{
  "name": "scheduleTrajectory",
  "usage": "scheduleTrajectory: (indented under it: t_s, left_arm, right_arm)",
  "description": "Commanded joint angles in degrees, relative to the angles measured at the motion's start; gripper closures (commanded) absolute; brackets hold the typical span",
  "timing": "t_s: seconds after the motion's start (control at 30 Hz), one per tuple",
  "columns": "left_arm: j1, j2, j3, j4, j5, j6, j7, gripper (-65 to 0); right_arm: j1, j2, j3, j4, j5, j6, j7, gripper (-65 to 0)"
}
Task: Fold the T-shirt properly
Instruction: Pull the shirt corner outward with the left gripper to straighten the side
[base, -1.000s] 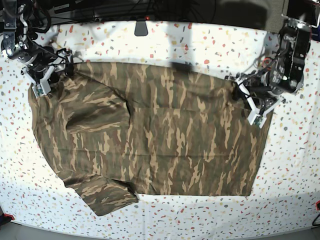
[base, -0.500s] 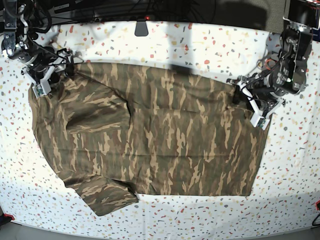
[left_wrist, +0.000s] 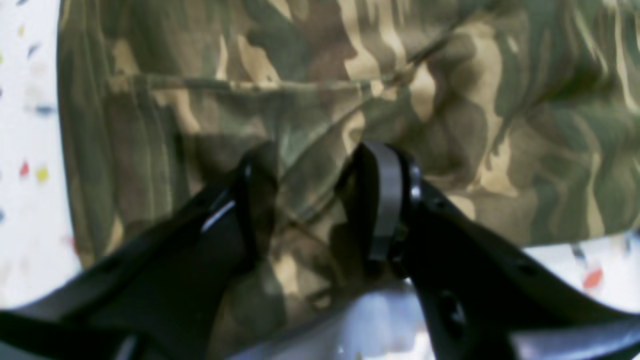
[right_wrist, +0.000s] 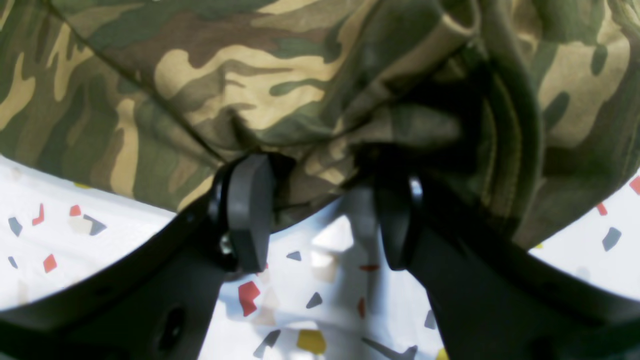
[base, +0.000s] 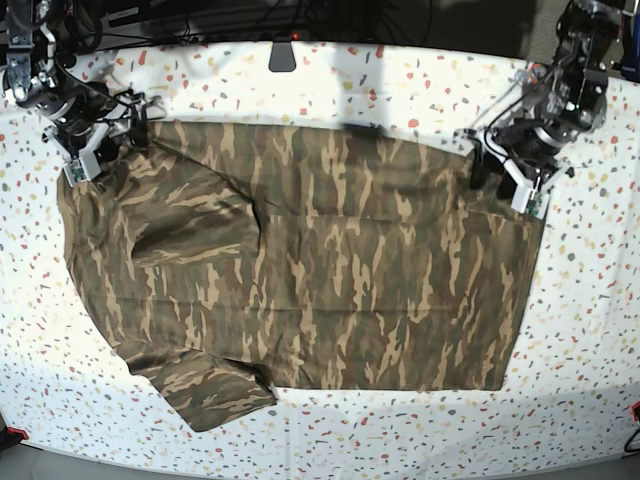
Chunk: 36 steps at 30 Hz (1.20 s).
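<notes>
change: my left gripper (base: 505, 170) slid up the T-shirt (base: 300, 260) hem, pinching cloth | right gripper (base: 100, 140) gripped collar corner, unmoved | next: lift to fold

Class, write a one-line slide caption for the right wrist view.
Right pincer straddles a bunched edge of the camouflage T-shirt above the speckled table.

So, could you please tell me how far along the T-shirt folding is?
Done: the T-shirt lies spread on the table, one sleeve tucked over. In hand: the left end effector and right end effector each straddle cloth at the far edge's two corners. Left: all main folds.
</notes>
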Motion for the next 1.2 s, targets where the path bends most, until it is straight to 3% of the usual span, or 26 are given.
scheduleTrajectory:
  t_s: [0.0, 0.2, 0.47, 0.73, 0.9, 1.03, 1.17]
  left_arm:
    - [5.01, -0.52, 1.27, -0.87, 1.16, 0.42, 26.77, -25.2]
    - [12.00, -3.34, 1.22, 6.40, 1.22, 4.07, 26.49, -25.3]
    - [13.75, -1.84, 1.18, 7.63, 2.69, 5.29, 25.46, -25.3]
    - [10.32, -0.44, 1.18, 7.65, 6.14, 6.12, 23.78, -25.3]
    - [6.91, -0.48, 1.18, 7.63, 6.36, 6.75, 23.54, -25.3]
    - [3.80, -0.48, 1.18, 8.22, 6.45, 6.73, 23.56, -25.3]
    - [2.16, -0.50, 1.18, 13.33, 10.93, 6.73, 23.37, -25.3]
  right_arm:
    - [-1.42, 0.63, -0.15, -0.26, -1.05, 1.38, -5.01, -32.5]
    - [-2.84, 1.77, 1.51, -0.26, -0.57, 1.78, -5.55, -32.5]
    - [-7.19, 1.73, 5.49, 0.26, 2.40, 1.78, -6.40, -32.5]
    - [-8.68, 1.70, 7.58, 3.19, 2.67, 1.78, -6.36, -32.5]
    - [-7.72, 1.38, 7.58, 3.63, 7.85, 1.78, -6.40, -32.5]
    - [-6.88, 1.07, 7.56, 4.00, 8.39, 1.78, -6.36, -32.5]
    - [-6.75, 1.07, 7.56, 4.50, 8.35, 1.78, -6.38, -32.5]
